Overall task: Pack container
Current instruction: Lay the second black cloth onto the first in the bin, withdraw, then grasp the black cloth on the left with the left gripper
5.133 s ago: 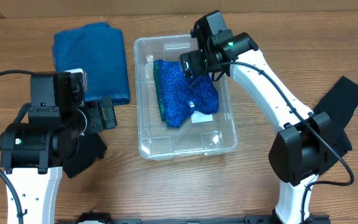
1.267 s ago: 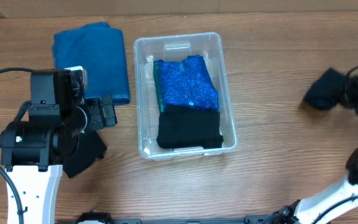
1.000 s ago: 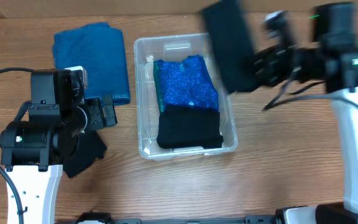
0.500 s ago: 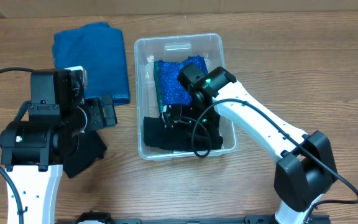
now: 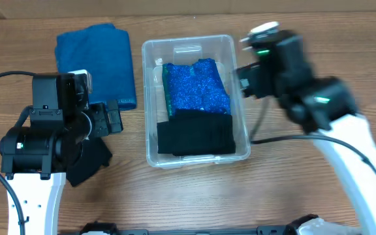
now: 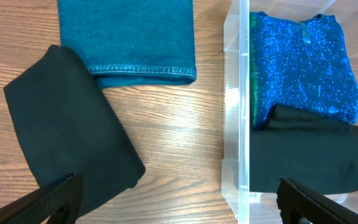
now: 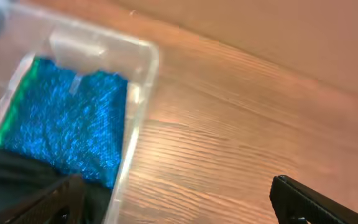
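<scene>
Spread and empty, the left hand [image 6: 185, 202] and right hand [image 7: 179, 202] are held either side of the container [image 5: 187, 39], set mid-surface. With a sparkly blue cloth [image 5: 196, 88] and black cloth [image 5: 196, 134] packed inside, the blue towel [image 5: 96, 62] lies clear of the rim.

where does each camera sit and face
overhead: above the table, straight down on the container; left arm, right arm show
left wrist: on that arm, down at a black cloth beside the container; left claw tips show
right wrist: angled at the container corner and table; right claw tips show
shared: all see the sparkly blue cloth
</scene>
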`<state>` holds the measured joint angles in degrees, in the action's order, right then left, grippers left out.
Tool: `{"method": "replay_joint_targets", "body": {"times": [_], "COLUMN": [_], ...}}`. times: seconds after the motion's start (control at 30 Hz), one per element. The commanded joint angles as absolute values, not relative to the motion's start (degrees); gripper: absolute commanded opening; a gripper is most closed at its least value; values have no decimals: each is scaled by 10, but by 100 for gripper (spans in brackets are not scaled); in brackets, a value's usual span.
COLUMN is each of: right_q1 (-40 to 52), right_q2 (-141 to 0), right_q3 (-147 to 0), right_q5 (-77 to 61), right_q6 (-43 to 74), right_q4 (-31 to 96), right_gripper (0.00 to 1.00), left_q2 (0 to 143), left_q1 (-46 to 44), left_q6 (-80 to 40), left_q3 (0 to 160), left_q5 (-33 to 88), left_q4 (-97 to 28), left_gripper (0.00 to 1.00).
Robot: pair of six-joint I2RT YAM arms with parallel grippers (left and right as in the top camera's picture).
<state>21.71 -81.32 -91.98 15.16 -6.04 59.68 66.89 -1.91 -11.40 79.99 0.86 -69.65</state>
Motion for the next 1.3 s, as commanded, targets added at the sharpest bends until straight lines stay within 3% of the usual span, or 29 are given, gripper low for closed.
{"method": "replay_joint_targets", "body": {"times": [0.0, 0.07, 0.17, 0.33, 0.4, 0.7, 0.87, 1.03, 1.13, 1.2, 1.23, 1.27], "right_q1": [67, -50, -146, -180, -177, -177, -177, -177, -177, -177, -177, -177], "right_q2": [-807, -828, -870, -896, -896, -896, -896, -896, -896, -896, -896, -896], "right_q3": [-926, -921, -919, -919, -919, -919, -919, -919, -919, -919, -919, -919], "right_q5": [26, -93, -127, -156, -156, -156, -156, -156, -156, -156, -156, -156], "right_q6": [22, 46, 46, 48, 48, 48, 48, 48, 48, 48, 48, 48], "right_q4": [609, 630, 689, 712, 712, 712, 710, 710, 710, 710, 710, 710], "right_gripper": [100, 100, 100, 100, 100, 100, 100, 100, 100, 100, 100, 100], "left_q2": [671, 671, 671, 709, 762, 1056, 1095, 1096, 1098, 1098, 1098, 1098], "left_q1": [-23, -22, 22, 345, 418, 427, 426, 394, 380, 378, 378, 378], "left_q6": [-107, -108, -168, -170, -167, -77, -20, -17, -17, -16, -16, -16], "left_q3": [808, 808, 811, 811, 806, 709, 701, 689, 687, 687, 687, 687], "left_q5": [1, -7, -68, 74, 106, 136, 226, 217, 216, 213, 208, 208], "left_q4": [-707, -718, -740, -707, -704, -607, -567, -548, -553, -573, -587, -595], "left_gripper": [100, 100, 100, 100, 100, 100, 100, 95, 81, 49, 28, 15]}}
